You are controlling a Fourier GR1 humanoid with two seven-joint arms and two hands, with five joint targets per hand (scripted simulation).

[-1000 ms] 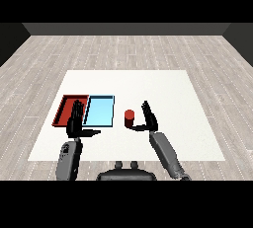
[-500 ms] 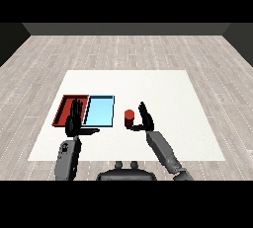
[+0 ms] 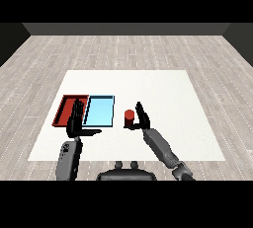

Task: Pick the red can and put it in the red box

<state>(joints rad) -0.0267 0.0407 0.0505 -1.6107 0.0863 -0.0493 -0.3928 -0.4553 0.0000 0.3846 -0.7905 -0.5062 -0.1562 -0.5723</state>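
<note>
Right of the light blue tray point(image 3: 100, 111) you see the small red cylindrical can point(image 3: 129, 117), unlabelled, upright on the white table point(image 3: 163, 94); your right hand point(image 3: 142, 118) curls beside it; left hand point(image 3: 76, 122) raised, fingers straight

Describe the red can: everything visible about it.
The red can is a small, plain red cylinder with no label that can be made out. It stands upright on the white table, just right of the light blue tray and outside both trays. The right hand is right beside it on its right side, fingers up and thumb reaching under toward the can's base; whether they touch or close on it cannot be told. The left hand is well away from it.
</note>
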